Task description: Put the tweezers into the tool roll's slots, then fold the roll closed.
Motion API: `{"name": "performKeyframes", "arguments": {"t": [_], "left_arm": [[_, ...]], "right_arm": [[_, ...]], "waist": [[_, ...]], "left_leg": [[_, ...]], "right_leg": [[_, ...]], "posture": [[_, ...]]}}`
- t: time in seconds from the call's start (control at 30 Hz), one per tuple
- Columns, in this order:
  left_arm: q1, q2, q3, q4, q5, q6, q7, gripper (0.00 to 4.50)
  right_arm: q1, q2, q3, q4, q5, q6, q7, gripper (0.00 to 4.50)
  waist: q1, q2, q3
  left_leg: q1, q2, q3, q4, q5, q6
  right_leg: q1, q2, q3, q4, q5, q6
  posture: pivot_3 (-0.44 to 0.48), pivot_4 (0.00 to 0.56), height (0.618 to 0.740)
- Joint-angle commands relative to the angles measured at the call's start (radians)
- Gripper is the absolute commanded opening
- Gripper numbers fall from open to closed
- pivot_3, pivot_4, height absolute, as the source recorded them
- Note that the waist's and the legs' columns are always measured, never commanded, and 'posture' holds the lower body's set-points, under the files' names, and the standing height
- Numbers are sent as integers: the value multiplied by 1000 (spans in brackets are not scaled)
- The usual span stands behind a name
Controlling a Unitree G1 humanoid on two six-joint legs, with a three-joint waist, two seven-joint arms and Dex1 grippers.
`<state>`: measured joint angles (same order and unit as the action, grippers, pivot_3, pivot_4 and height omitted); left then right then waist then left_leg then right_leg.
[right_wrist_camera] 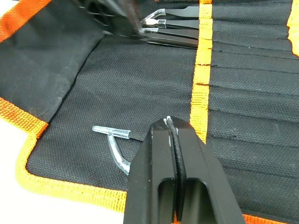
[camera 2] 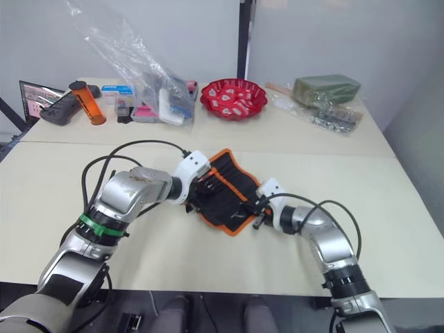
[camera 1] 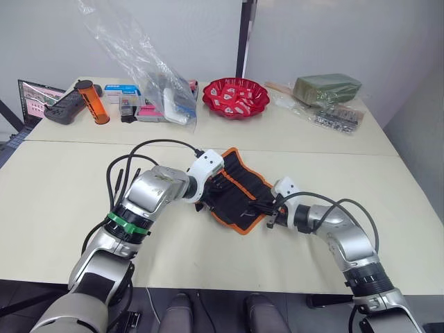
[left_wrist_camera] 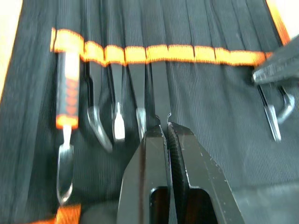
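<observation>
Tweezers [left_wrist_camera: 152,100], slim, in ribbed-fabric slots [left_wrist_camera: 159,53]

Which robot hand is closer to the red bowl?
The left. The left gripper sits on the tool roll's end nearer the red bowl, while the right gripper sits at the roll's end farther from it.
</observation>
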<state>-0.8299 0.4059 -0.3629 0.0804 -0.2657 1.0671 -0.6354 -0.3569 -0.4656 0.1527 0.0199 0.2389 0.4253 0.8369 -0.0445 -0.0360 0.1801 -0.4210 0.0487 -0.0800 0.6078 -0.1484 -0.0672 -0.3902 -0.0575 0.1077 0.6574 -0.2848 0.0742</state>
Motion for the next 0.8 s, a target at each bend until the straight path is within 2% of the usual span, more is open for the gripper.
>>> {"name": "performKeyframes", "arguments": {"t": [0.03,0.3,0.4,0.8], "left_arm": [[-36,-24,-6,32,44,-70,10,0],[-52,-88,-19,168,111,-191,4,0],[-53,-97,-8,177,107,-189,-10,0],[25,-15,85,-39,44,-13,-36,3956]], "right_arm": [[12,-1,22,8,-10,20,8,33],[28,-7,18,-14,-7,28,9,33],[31,-10,16,-19,-7,30,9,33],[5,8,-59,-22,57,8,11,0]], "waist": [[-1,0,0],[1,0,0],[1,0,0],[-2,0,0]], "left_leg": [[0,0,0,0,0,0],[0,0,0,0,0,0],[0,0,0,0,0,0],[0,0,0,0,0,0]], "right_leg": [[0,0,0,0,0,0],[0,0,0,0,0,0],[1,0,0,0,0,0],[0,0,0,0,0,0]], "posture": [[0,150,740],[0,150,740],[0,150,740],[0,150,740]]}}
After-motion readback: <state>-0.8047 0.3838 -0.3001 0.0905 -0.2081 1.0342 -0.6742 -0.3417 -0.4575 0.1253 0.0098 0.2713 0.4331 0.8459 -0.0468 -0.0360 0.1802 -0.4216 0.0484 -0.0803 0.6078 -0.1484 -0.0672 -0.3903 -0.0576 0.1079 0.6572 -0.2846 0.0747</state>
